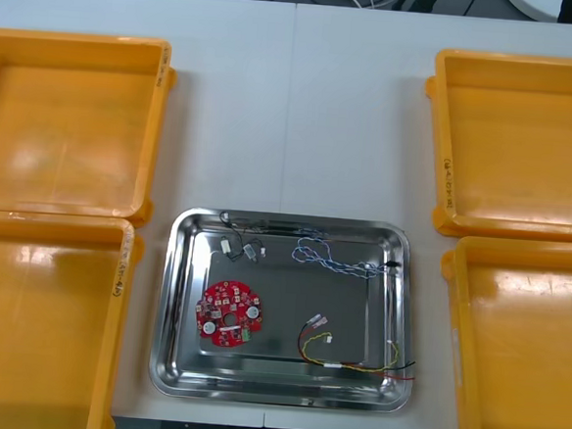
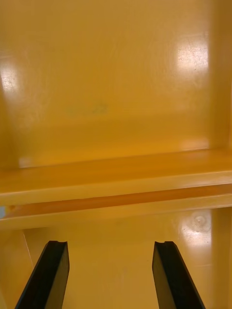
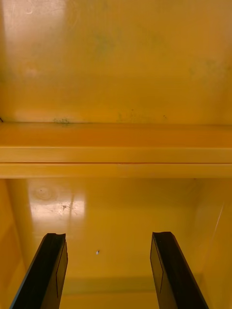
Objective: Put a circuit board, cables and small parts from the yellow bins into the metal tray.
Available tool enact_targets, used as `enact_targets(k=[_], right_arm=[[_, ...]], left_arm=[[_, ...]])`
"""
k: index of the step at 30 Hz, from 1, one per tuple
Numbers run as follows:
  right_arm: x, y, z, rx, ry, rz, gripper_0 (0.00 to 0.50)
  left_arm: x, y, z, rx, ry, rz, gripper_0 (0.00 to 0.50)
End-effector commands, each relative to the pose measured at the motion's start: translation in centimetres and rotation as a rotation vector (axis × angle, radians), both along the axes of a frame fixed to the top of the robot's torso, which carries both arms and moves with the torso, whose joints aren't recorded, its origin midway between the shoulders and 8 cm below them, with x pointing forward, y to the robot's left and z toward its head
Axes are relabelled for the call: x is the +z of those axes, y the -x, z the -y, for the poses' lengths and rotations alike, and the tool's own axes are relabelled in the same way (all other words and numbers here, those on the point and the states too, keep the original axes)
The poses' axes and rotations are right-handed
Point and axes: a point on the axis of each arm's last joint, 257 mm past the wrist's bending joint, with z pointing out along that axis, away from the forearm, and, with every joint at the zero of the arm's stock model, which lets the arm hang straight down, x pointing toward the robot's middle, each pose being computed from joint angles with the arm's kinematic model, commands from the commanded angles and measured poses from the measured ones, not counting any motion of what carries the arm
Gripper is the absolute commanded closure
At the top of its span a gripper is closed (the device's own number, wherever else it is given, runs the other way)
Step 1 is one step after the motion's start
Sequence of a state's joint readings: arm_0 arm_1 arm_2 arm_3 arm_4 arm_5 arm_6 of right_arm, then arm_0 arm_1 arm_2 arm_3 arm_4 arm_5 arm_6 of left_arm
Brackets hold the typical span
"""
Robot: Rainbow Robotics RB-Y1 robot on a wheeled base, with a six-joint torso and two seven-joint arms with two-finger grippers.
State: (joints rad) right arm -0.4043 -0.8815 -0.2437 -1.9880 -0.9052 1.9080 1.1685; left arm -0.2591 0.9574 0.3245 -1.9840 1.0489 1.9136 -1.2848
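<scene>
The metal tray lies at the table's near middle. In it are a round red circuit board, a twisted blue and white cable, a black cable along the far wall, a red and yellow cable and small metal parts. My left gripper hangs open over the bare floor of a left yellow bin, holding nothing. My right gripper is open too, above a bare right yellow bin, just short of the rims where two bins meet.
Two yellow bins stand at the left and two at the right, all with bare floors. A tiny speck lies on the bin floor between my left fingers. White cables trail past the table's far edge.
</scene>
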Motion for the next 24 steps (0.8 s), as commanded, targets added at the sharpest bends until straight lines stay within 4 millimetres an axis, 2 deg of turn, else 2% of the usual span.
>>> enact_targets(k=[1,24], right_arm=[[0.42,-0.16,-0.39,0.034,0.015,0.026,0.000],[0.42,-0.16,-0.39,0.034,0.015,0.026,0.000]], left_arm=[[1.50,0.45,-1.89,0.006,-0.048,0.012,0.000],[1.49,0.47,-1.81,0.004,-0.046,0.011,0.000]])
